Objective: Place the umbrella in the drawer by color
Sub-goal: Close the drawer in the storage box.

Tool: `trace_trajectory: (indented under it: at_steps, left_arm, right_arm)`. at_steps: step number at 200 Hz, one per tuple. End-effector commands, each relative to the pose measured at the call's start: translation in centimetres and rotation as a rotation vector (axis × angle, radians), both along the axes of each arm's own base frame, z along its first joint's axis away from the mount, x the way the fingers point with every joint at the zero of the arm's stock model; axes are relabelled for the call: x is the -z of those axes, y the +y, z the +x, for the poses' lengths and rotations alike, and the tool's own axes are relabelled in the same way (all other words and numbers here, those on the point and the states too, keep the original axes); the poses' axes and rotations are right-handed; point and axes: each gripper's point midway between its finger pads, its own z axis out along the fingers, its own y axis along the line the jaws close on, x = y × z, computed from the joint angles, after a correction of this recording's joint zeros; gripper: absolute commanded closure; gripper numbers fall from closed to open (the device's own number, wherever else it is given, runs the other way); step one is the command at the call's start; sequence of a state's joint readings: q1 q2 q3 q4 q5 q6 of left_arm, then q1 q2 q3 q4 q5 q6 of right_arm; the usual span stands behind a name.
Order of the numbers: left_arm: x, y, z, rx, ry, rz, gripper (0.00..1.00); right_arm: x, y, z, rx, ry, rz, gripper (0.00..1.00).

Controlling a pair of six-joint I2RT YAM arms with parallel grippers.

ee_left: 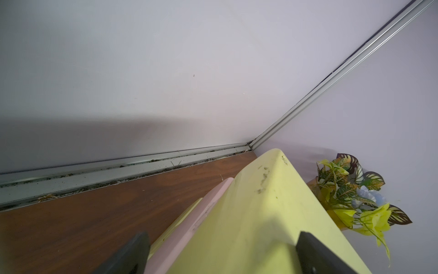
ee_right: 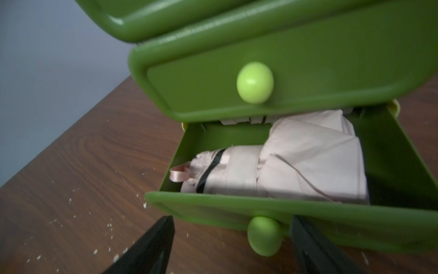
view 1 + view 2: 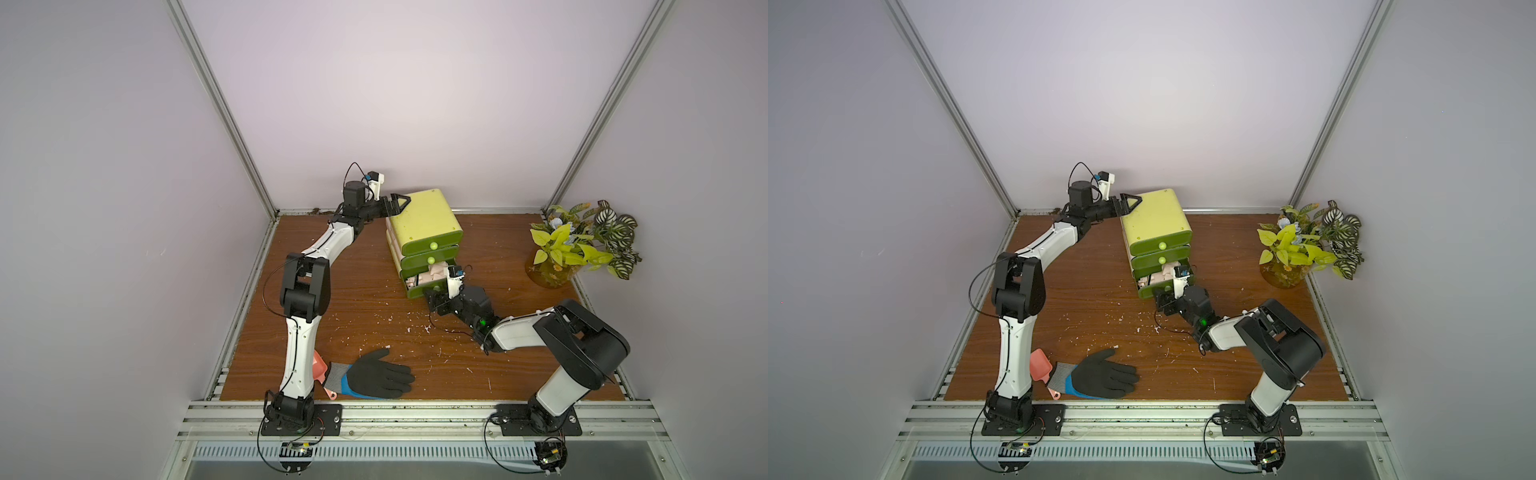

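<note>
We saw the right gripper (image 2: 232, 220) with jaws apart, straddling the knob (image 2: 264, 236) of the open bottom drawer (image 2: 391, 151), with no visible contact. The pale pink umbrella (image 2: 296, 166) lay folded inside that drawer. The left gripper (image 1: 222, 234) had jaws wide apart around the cabinet (image 1: 260, 213) top rear edge; we couldn't tell whether they pressed it.

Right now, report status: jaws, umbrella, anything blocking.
Both jaws open; right pair flanks round light-green knob. Pale pink folded fabric umbrella inside open green plastic bottom drawer. Bunched fabric may snag.
</note>
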State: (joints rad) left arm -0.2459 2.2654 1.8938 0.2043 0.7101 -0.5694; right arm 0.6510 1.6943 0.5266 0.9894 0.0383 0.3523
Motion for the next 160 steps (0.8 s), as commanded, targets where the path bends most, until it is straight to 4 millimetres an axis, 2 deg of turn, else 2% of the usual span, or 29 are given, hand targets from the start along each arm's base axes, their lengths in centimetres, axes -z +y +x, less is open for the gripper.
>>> trace_trajectory:
  at_steps: [1, 32, 48, 71, 99, 117, 160]
  left_arm:
    - [2.5, -1.3, -1.6, 0.060, 0.072, -0.003, 0.00]
    - [3.4, -1.7, -2.2, 0.079, 0.098, -0.040, 0.00]
    - [3.8, -1.8, -2.4, 0.083, 0.110, -0.045, 0.00]
    - [4.0, -1.9, -2.6, 0.082, 0.113, -0.035, 0.00]
    - [3.8, -1.9, -2.8, 0.079, 0.120, -0.033, 0.00]
    - [3.6, -1.1, -2.4, 0.031, 0.116, -0.004, 0.00]
    - [2.1, 1.9, -1.0, -0.069, 0.118, -0.040, 0.00]
  right_arm:
    - [-5.2, 2.0, 2.4, -0.025, -0.182, 0.094, 0.15]
    - [-4.0, 4.3, 4.5, -0.053, -0.186, 0.128, 0.15]
    - [-3.5, 5.2, 4.6, -0.085, -0.195, 0.182, 0.17]
    - [-3.3, 5.5, 4.7, -0.087, -0.214, 0.243, 0.18]
    - [-2.6, 5.7, 4.5, -0.104, -0.209, 0.230, 0.21]
    - [-2.9, 4.6, 3.3, -0.098, -0.210, 0.207, 0.20]
    - [-4.5, -0.7, 0.4, 0.016, -0.201, 0.093, 0.15]
